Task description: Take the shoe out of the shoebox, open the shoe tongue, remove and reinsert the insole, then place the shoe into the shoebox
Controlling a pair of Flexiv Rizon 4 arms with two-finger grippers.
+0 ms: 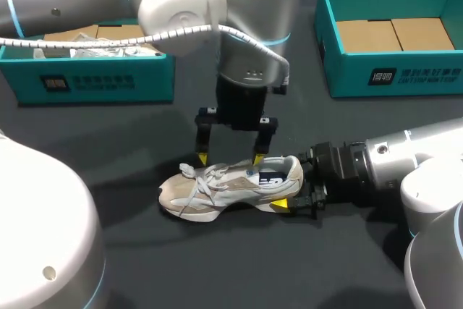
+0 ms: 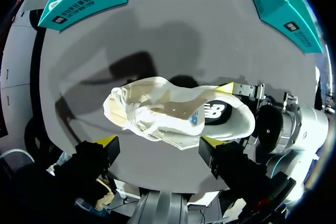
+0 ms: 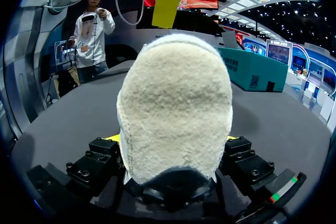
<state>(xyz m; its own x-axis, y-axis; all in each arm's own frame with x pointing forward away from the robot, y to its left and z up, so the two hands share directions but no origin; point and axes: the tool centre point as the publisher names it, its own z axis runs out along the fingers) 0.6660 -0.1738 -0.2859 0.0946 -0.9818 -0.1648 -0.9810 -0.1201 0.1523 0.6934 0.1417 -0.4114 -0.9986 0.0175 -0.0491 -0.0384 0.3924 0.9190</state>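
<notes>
At the desk's (image 1: 145, 269) six o'clock, right fingers (image 1: 279, 205) clamp the heel of the shoe (image 1: 231, 187). Open left fingers (image 1: 201, 155) straddling it could snag the laces (image 1: 197, 179) and tug it loose.

Your head camera looks down on the bench (image 1: 108, 150) from behind. Left wrist camera hangs close over the shoe (image 2: 173, 114); right wrist, at its three o'clock, faces the heel (image 3: 176, 108). All share it.
</notes>
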